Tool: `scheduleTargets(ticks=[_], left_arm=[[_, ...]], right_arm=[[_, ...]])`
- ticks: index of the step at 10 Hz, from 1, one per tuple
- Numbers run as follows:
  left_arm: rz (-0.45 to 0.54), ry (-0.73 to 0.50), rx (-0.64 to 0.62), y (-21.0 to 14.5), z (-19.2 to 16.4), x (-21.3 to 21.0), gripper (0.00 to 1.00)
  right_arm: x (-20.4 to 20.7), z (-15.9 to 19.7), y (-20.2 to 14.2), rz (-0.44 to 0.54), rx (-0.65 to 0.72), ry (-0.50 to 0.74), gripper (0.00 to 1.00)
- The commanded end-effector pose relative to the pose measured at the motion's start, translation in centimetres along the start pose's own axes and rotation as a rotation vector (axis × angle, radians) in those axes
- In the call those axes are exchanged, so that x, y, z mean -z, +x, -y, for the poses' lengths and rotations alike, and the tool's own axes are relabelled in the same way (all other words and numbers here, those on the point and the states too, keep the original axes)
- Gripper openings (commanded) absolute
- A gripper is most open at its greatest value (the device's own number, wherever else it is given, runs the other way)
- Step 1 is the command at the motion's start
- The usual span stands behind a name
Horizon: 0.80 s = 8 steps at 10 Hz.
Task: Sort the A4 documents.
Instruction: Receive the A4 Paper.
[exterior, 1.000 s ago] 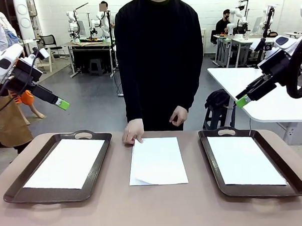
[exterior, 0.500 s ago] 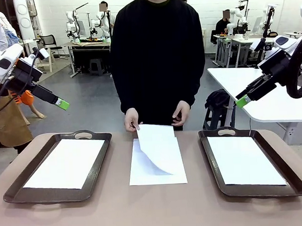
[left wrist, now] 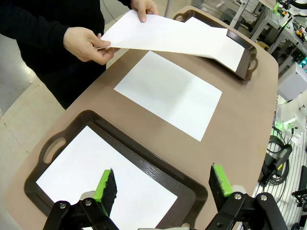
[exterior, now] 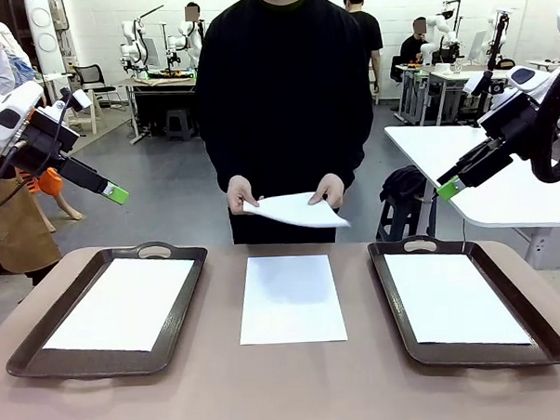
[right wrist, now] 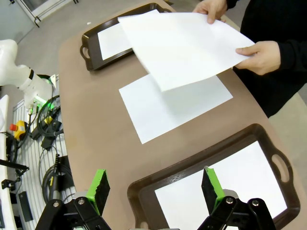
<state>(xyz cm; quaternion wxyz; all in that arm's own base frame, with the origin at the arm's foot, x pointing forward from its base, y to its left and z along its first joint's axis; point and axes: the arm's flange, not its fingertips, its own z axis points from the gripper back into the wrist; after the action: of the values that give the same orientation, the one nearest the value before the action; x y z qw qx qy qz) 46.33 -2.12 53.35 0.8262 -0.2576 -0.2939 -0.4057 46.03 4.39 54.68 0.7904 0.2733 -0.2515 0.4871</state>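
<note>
You see four A4 documents, all plain white. The held sheet (exterior: 297,210) is in the person's hands (exterior: 240,195), in the air over the table's (exterior: 297,386) far edge. The middle sheet (exterior: 292,299) lies flat between two dark brown trays. The left tray (exterior: 124,253) carries the left sheet (exterior: 124,303) and the right tray (exterior: 384,289) the right sheet (exterior: 454,298). Your left gripper (left wrist: 163,184) and right gripper (right wrist: 155,187) hang above the trays, jaws wide apart, gripping nothing.
</note>
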Motion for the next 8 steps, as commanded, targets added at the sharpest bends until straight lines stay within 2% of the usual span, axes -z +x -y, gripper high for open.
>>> scheduleTargets(ticks=[1, 8], left_arm=[[-0.005, 0.002, 0.006, 0.01, 0.09, 0.02, 1.0], [-0.005, 0.002, 0.006, 0.01, 0.09, 0.02, 1.0]], right_arm=[[0.06, -0.03, -0.02, -0.002, -0.002, 0.004, 1.0], [0.06, -0.03, -0.02, -0.002, -0.002, 0.004, 1.0]])
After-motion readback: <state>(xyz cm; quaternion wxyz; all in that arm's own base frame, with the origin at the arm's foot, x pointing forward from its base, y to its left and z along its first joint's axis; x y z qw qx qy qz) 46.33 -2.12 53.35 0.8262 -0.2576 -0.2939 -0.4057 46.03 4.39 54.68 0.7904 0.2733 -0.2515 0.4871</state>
